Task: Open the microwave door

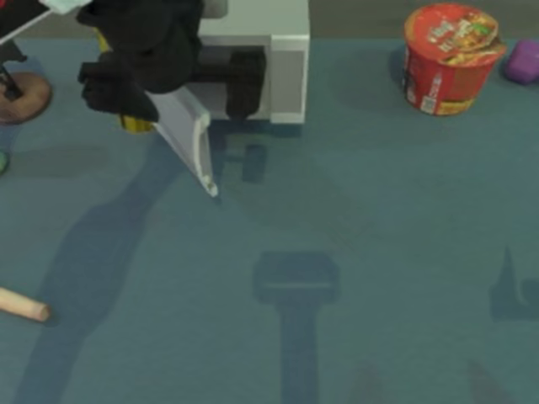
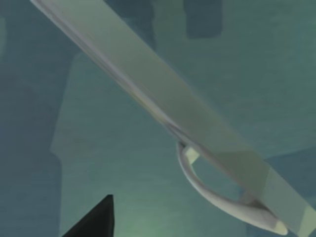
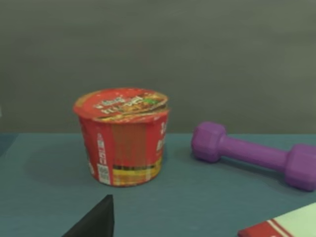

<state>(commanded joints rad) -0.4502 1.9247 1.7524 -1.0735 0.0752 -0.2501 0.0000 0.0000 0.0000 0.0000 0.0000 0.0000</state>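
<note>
From above, the microwave point(image 1: 253, 59) sits at the table's point(image 1: 379, 252) far edge, left of centre, with the microwave door point(image 1: 187, 139) swung out at an angle toward the near left. The left arm hangs over the door's hinge side, its gripper point(image 1: 126, 97) a dark mass there; whether the fingers are apart or together cannot be told. In the left wrist view the door crosses diagonally, its curved handle point(image 2: 217, 195) free of any finger. The right wrist view shows a red noodle cup point(image 3: 123, 136) upright, a purple dumbbell point(image 3: 256, 153) lying beside it; a dark finger tip of the right gripper shows at the bottom.
</note>
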